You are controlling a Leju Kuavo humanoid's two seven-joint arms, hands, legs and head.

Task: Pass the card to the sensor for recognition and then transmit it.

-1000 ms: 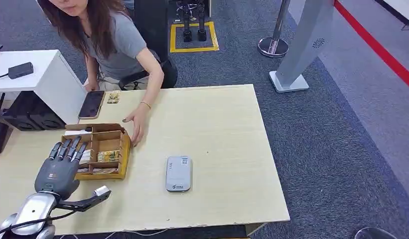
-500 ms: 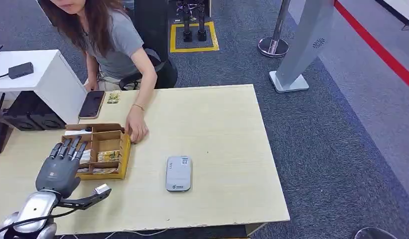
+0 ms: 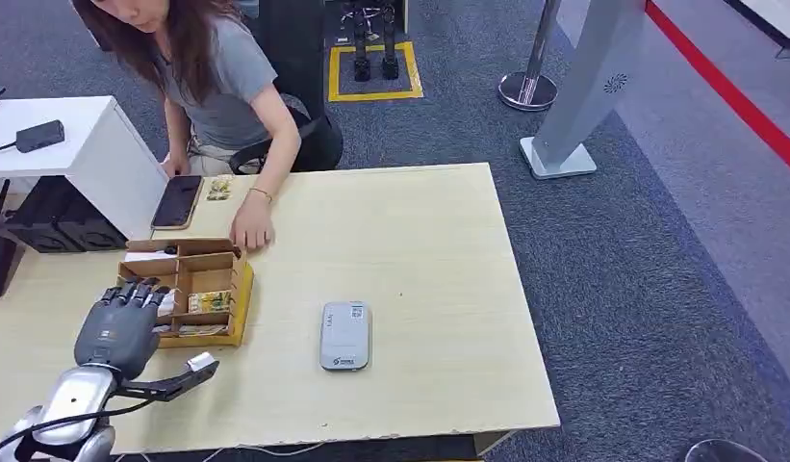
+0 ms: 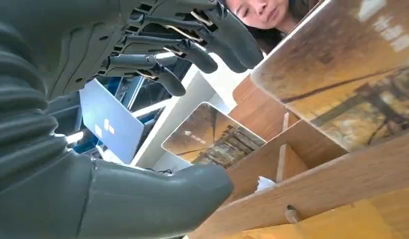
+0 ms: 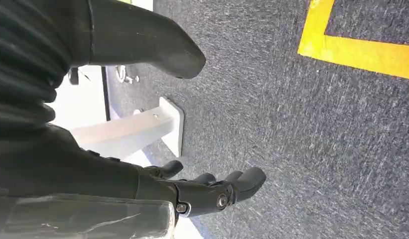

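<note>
A wooden divided box (image 3: 214, 282) stands on the table's left part, with picture cards (image 3: 209, 301) in its compartments. My left hand (image 3: 115, 330) hovers at the box's left edge, fingers bent down over the left compartment and empty. In the left wrist view the thumb (image 4: 157, 199) and fingers (image 4: 192, 50) stand apart around a gap, with a card (image 4: 212, 137) leaning behind them and a larger card (image 4: 341, 84) closer by. The grey sensor (image 3: 344, 335) lies flat right of the box. My right hand (image 5: 142, 184) hangs over the carpet, fingers spread and empty.
A person sits at the table's far side, one hand (image 3: 248, 231) resting on the tabletop just beyond the box. A phone (image 3: 177, 200) lies at the far left edge next to a white cabinet (image 3: 102, 154). Bare tabletop (image 3: 439, 269) stretches right of the sensor.
My left hand's fingers have bent downward over the box's left compartment. The person's hand has drawn back from the box's right corner toward the far edge.
</note>
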